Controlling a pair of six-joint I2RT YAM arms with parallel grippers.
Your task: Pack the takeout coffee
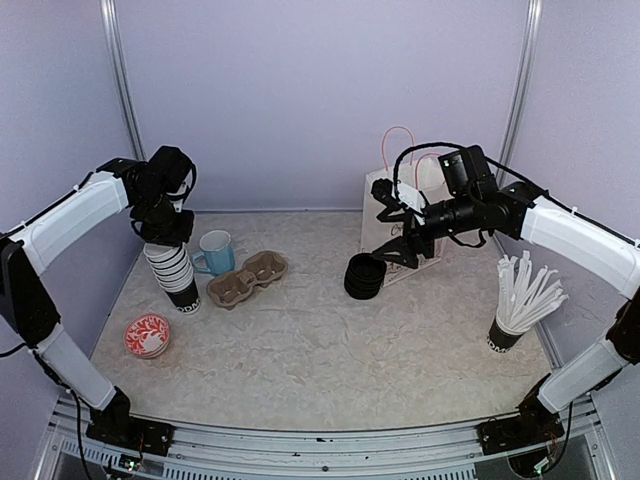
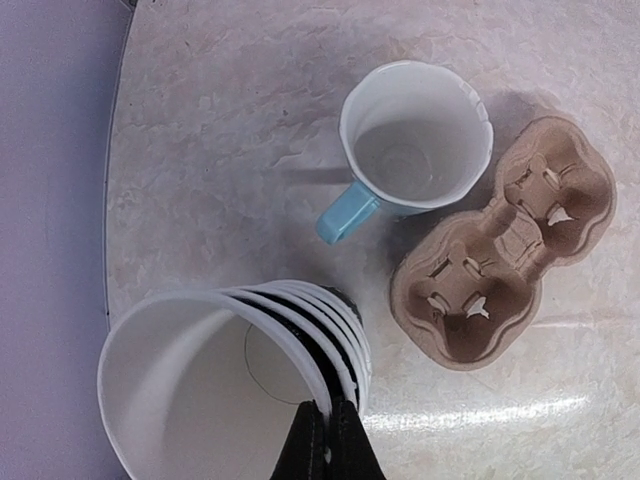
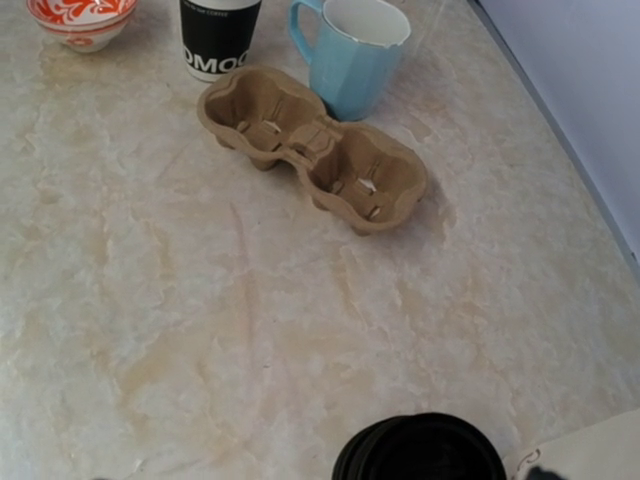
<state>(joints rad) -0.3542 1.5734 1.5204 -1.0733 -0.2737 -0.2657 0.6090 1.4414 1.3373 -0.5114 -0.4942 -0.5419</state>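
No lidded black coffee cup shows in any view. A nested stack of lidless black cups (image 1: 176, 275) with white insides stands at the left, and it also shows in the left wrist view (image 2: 240, 370). My left gripper (image 1: 166, 240) is above it, and its fingers (image 2: 312, 445) are shut on the rim of the top cup. A brown two-hole cup carrier (image 1: 248, 278) lies empty beside the stack, and also shows in the wrist views (image 2: 500, 270) (image 3: 315, 150). My right gripper (image 1: 385, 228) hangs open above a stack of black lids (image 1: 365, 277), in front of a white paper bag (image 1: 400, 215).
A light blue mug (image 1: 215, 252) stands between the cup stack and the carrier. A red-patterned bowl (image 1: 147, 335) sits at the front left. A black cup of white straws (image 1: 518, 305) stands at the right. The lids also show at the bottom of the right wrist view (image 3: 420, 450).
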